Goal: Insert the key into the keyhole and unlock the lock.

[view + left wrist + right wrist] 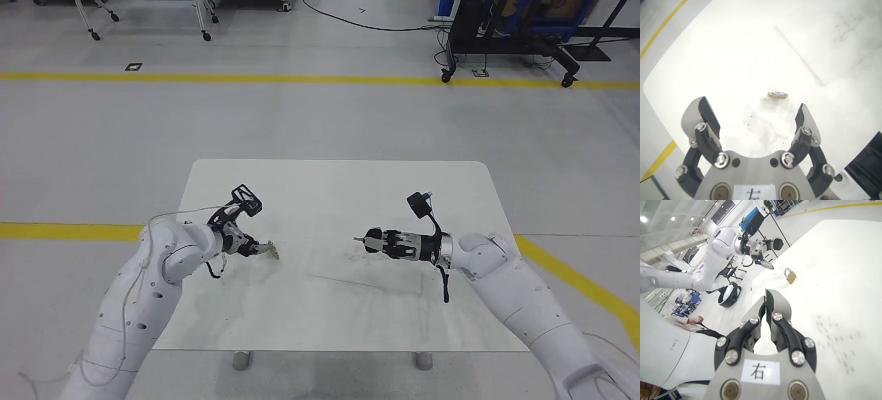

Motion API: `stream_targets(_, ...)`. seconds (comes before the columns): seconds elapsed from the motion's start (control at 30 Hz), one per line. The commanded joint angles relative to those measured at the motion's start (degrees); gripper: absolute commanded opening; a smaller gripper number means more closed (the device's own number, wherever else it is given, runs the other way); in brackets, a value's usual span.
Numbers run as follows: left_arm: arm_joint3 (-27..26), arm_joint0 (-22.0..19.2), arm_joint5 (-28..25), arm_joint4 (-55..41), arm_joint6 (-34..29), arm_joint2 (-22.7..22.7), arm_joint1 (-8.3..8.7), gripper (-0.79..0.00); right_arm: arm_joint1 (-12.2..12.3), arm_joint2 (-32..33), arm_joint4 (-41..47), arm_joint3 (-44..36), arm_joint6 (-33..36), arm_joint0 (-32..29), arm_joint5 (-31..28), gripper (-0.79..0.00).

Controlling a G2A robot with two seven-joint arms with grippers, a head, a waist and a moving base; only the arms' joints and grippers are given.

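Note:
A small brass padlock (778, 94) with a steel shackle lies on the white table (330, 190), left of centre. In the right wrist view the padlock (790, 276) shows its shackle pointing away from the camera. My left gripper (752, 103) is open just short of the padlock, with the lock beyond its fingertips and untouched. In the top view the left gripper (252, 247) sits beside the padlock (271, 253). My right gripper (766, 294) is shut on a thin metal key (765, 290), whose tip sticks out past the pads. It hovers right of centre (362, 241), pointing toward the padlock.
The table's left edge and rounded corner (647, 83) lie close behind the left gripper. A broad stretch of bare tabletop separates the two grippers. Faint scuff marks (836, 332) dot the surface near the right arm.

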Motion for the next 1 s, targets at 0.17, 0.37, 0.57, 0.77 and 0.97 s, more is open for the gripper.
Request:
stream_targets(0.17,5.5,-2.7,-17.7,5.6,11.2,1.9,0.63,0.000,0.0,0.0,0.0,0.0,0.0,0.0,0.0,-0.785)
stream_targets(0.37,9.7,-4.9,-21.5,12.4,16.8,4.5,0.64,0.000,0.0,0.0,0.0,0.0,0.0,0.0,0.0,-0.785)
stream_targets(0.57,13.6,-7.5,-21.7,15.6,22.1,8.0,-0.07,0.000,0.0,0.0,0.0,0.0,0.0,0.0,0.0,-0.785)
stream_targets(0.77,17.5,-11.0,-21.8,18.6,24.7,12.4,-1.26,-0.022,0.0,0.0,0.0,0.0,0.0,0.0,0.0,-0.785)
stream_targets(0.97,20.9,-14.1,-21.9,19.0,27.2,15.8,-2.51,-0.259,0.0,0.0,0.0,0.0,0.0,0.0,0.0,-0.785)
